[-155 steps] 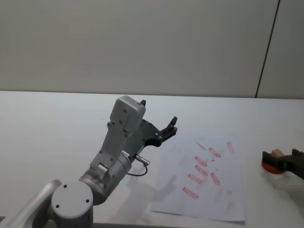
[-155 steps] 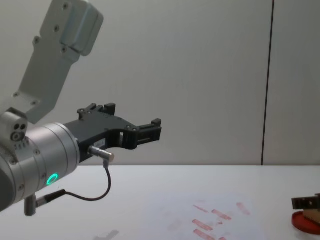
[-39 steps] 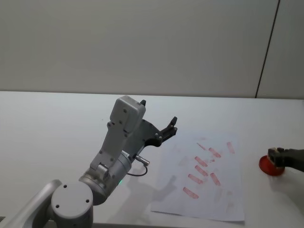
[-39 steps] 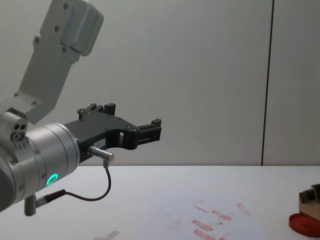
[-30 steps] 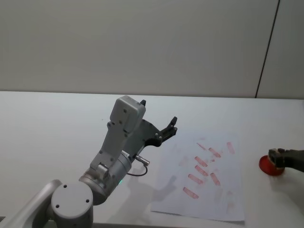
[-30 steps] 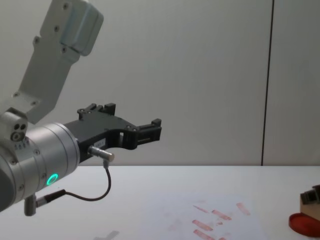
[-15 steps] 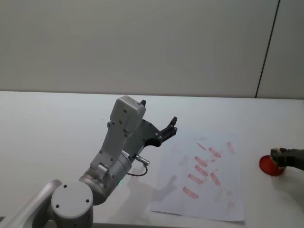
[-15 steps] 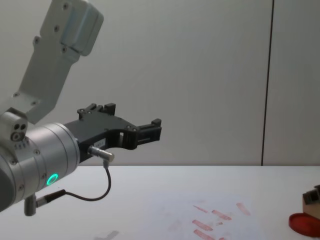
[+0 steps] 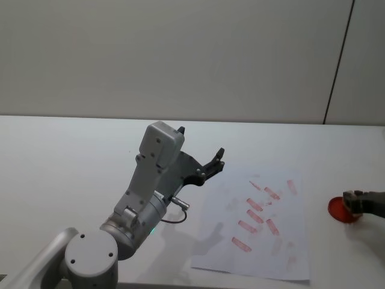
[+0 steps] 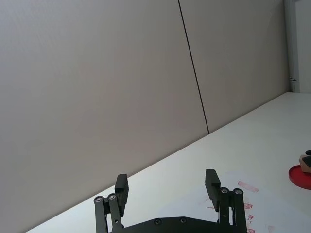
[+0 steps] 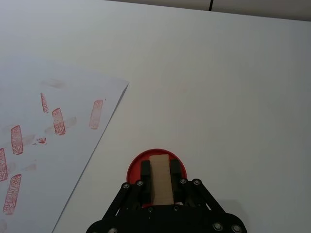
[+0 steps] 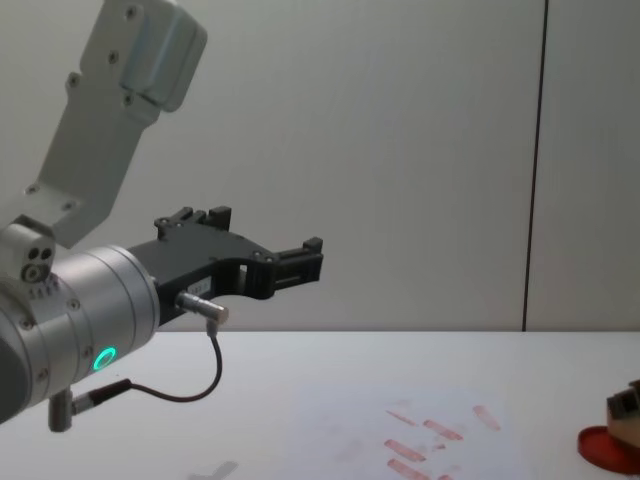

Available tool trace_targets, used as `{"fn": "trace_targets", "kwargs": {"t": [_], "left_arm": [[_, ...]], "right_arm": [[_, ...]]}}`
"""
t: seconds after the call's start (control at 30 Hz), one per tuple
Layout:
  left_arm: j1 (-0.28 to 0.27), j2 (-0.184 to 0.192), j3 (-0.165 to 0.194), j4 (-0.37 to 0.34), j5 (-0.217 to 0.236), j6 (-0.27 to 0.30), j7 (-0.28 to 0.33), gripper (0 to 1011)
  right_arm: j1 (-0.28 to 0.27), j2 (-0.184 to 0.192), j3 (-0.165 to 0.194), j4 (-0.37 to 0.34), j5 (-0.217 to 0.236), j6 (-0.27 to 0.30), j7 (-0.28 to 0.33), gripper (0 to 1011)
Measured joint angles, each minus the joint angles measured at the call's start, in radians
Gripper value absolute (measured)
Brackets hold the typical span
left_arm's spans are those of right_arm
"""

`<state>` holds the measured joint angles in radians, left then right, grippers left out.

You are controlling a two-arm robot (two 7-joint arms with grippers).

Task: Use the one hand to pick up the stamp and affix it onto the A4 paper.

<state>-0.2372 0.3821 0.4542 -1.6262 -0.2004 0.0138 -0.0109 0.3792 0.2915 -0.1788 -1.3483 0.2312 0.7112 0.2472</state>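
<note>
Right gripper [image 11: 160, 166] clamped on the stamp [image 11: 161, 182]: plain light-tan wooden block, rectangular, unmarked on its visible face. It is held over the round red ink pad [image 11: 134, 170], right of the A4 paper [image 11: 43, 145], off the sheet. Left gripper [image 10: 166, 187] raised, fingers apart.

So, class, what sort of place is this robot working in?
Probably a robotics lab: a plain white table, blank wall panels, an A4 paper crowded with red stamp marks. The right gripper holds the stamp over the ink pad; the left gripper hangs raised.
</note>
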Motion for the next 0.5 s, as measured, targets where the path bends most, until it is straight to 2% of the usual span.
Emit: {"fn": "trace_targets", "kwargs": {"t": [0.5], "left_arm": [[0.0,0.0,0.0,0.0,0.0,0.0,0.0,1002]], "right_arm": [[0.012,-0.008,-0.004,0.032,-0.006,-0.007,0.002,224]]}}
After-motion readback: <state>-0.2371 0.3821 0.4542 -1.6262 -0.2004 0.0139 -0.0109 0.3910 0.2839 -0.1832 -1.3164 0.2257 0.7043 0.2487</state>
